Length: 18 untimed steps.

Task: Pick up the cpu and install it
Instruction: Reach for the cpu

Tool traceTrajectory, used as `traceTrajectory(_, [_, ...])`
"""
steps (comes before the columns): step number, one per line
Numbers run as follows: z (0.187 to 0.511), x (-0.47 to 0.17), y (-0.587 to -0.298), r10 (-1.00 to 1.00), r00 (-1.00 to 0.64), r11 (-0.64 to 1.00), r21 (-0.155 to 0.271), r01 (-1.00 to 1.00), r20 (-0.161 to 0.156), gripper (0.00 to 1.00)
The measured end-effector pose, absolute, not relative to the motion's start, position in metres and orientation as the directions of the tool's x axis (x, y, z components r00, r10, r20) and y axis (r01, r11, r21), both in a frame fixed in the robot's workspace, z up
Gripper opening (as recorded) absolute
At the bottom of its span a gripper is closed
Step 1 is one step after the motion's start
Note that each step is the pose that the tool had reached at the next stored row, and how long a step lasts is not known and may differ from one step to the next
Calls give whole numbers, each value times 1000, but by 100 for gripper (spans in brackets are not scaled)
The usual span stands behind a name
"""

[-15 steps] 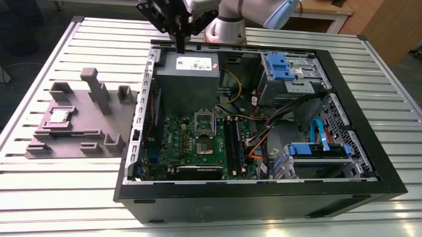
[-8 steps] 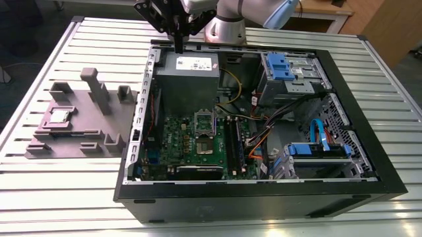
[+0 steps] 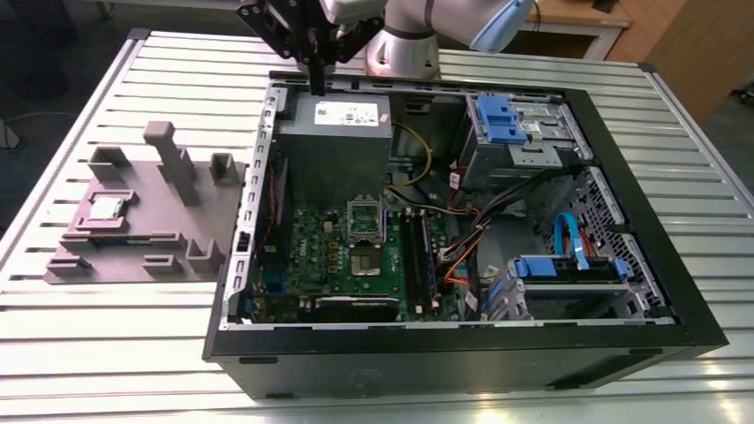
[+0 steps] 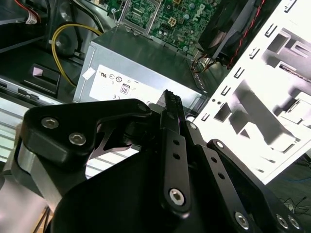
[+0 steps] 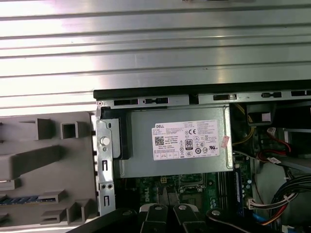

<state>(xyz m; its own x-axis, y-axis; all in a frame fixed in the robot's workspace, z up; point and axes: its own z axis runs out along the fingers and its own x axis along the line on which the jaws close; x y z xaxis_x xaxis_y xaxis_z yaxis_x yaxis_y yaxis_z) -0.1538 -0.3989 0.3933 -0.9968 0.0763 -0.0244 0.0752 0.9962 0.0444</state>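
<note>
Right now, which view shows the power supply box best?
The first wrist view: the power supply box sits face-on, its whole labelled top unobstructed. The exterior view shows it at a slant, with the hand in front of its far edge. The second wrist view shows its top at an angle, part of it hidden behind the hand.

The cpu (image 3: 109, 208) is silver-grey, the tray (image 3: 130, 261) purple-grey, the motherboard (image 3: 316, 240) green.

— What's the furniture here?
— A table (image 3: 94, 353) topped with ribbed, pale metal slats, catching bright glare.
— And behind it?
— At the exterior view's right, a light-brown wooden cabinet (image 3: 695, 53), with a white-edged desk (image 3: 584, 25) just beside it.
</note>
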Motion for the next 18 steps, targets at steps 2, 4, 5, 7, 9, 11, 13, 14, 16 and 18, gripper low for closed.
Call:
traceTrajectory(2, [393,-155,-399,76,-997,996,44,75,-25,11])
traceTrajectory(4, [393,-156,-399,76,-997,996,44,75,-24,11])
traceTrajectory(5, [393,-156,-399,76,-997,996,44,75,-24,11])
traceTrajectory(7, [393,-157,-399,76,-997,996,44,75,-24,11])
traceTrajectory(9, [393,-158,-399,76,-997,996,44,75,-24,11])
traceTrajectory(11, [393,-158,-399,76,-997,996,44,75,-24,11])
traceTrajectory(13, [393,-158,-399,76,-997,996,44,75,-24,11])
traceTrajectory(14, [393,-159,-399,76,-997,996,44,75,-24,11])
traceTrajectory(16, [393,-159,-399,76,-997,996,44,75,-25,11])
traceTrajectory(18, [393,-160,-399,76,-997,996,44,75,-24,11])
